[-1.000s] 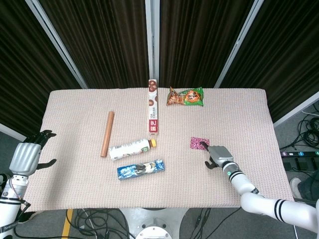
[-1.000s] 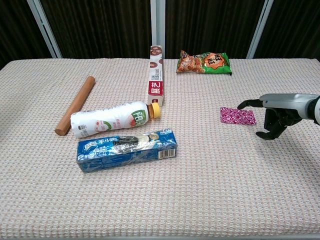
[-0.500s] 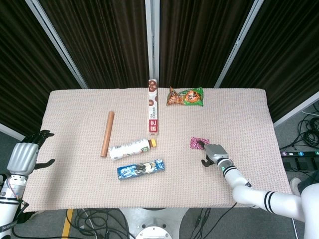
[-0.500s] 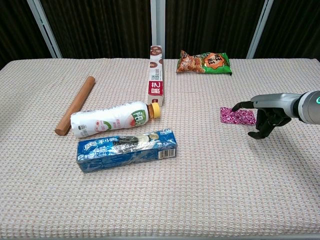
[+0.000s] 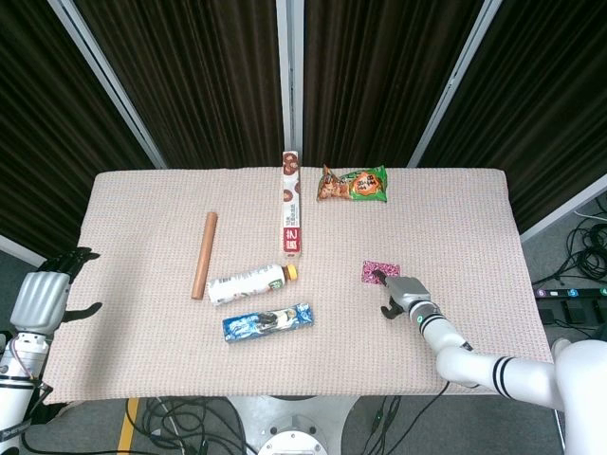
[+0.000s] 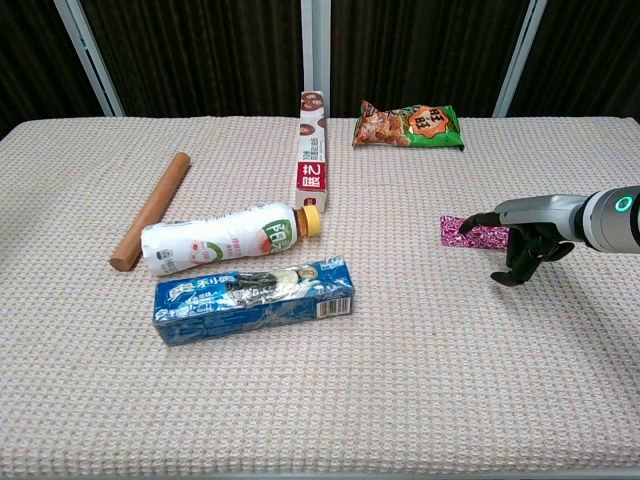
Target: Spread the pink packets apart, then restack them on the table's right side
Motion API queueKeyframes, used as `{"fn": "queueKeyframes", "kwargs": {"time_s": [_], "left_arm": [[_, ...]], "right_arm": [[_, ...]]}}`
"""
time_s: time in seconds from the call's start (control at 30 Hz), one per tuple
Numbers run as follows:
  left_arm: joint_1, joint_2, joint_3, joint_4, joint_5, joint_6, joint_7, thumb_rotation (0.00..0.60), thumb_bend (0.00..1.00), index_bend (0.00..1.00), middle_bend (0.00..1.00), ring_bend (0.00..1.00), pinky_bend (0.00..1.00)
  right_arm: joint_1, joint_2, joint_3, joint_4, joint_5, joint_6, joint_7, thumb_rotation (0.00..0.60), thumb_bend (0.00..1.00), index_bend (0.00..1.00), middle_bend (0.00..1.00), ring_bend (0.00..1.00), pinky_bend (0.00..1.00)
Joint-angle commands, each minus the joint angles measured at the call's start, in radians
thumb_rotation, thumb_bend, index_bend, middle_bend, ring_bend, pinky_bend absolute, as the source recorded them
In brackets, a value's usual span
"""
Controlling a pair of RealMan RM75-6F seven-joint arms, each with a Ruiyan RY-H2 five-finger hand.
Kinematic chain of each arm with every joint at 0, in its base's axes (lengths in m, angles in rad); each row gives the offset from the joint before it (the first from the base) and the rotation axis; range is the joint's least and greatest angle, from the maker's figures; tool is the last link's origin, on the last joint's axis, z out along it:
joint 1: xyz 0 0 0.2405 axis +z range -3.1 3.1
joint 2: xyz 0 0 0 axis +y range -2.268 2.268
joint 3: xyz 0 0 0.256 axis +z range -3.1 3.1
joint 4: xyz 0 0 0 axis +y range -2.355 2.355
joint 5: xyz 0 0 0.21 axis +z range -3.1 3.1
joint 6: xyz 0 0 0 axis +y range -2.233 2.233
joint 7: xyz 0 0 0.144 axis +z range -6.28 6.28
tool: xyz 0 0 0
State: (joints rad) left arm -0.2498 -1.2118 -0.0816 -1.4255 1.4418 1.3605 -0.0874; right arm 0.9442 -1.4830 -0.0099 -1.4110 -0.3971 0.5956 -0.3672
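The pink packets lie flat on the table, right of centre. The right hand reaches over their right end, one fingertip apparently touching the top, other fingers curled down, grasping nothing. The left hand hovers released off the table's left edge.
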Motion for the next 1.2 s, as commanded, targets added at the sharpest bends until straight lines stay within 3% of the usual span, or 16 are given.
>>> {"fn": "queueKeyframes", "kwargs": {"time_s": [0.03,0.7,1.2], "left_arm": [[0.0,0.0,0.0,0.0,0.0,-0.001,0.0,0.6,0.0,0.29,0.31,0.25,0.33],[-0.002,-0.003,-0.003,-0.016,-0.001,-0.004,0.025,0.6,0.0,0.29,0.31,0.25,0.33],[-0.003,-0.007,-0.007,-0.025,0.0,0.002,0.036,0.6,0.0,0.29,0.31,0.25,0.33]], "right_arm": [[0.009,0.001,-0.011,0.007,0.01,-0.005,0.002,0.6,0.37,0.06,1.0,1.0,1.0],[0.003,0.067,-0.107,0.01,0.011,-0.042,0.047,0.6,0.37,0.08,1.0,1.0,1.0],[-0.023,0.118,-0.14,0.003,-0.045,-0.057,0.096,0.6,0.37,0.09,1.0,1.0,1.0]]}}
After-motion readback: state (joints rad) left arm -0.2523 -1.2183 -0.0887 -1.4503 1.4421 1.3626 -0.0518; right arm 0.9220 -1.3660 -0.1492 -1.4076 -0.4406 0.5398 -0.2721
